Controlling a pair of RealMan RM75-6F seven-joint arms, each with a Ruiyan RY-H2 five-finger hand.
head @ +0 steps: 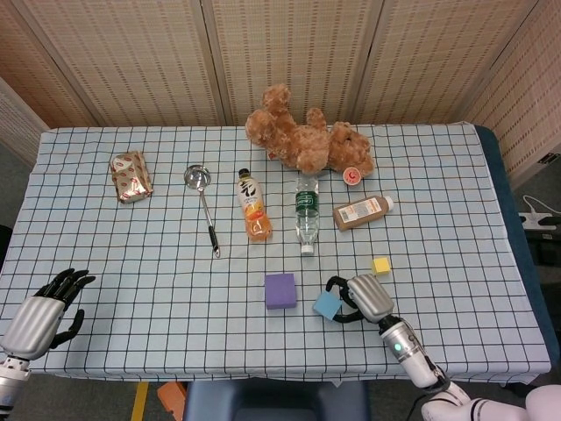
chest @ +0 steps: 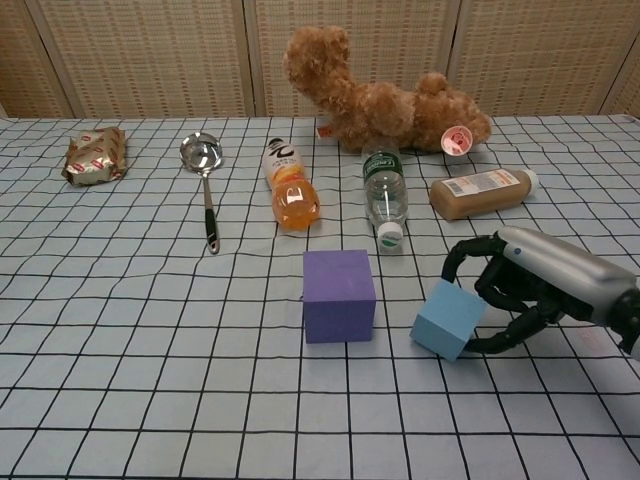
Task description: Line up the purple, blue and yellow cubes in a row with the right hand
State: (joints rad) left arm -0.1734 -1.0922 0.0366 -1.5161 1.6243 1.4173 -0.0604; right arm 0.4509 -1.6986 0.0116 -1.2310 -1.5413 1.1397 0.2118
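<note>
Black fingers spread apart, the left hand (head: 42,307) rests empty at the table's near corner. Then come 3 cubes: purple cube (head: 280,290) flat, blue cube (head: 328,304) tilted in the right hand's (head: 361,299) curled grip, yellow cube (head: 381,265) just behind.

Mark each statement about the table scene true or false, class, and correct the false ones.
1. The right hand grips the blue cube. True.
2. The purple cube touches the blue cube. False: a gap separates them.
3. The ladle lies between the snack packet and the orange drink bottle. True.
4. The left hand holds the yellow cube. False: it holds nothing; the cube sits on the cloth.
</note>
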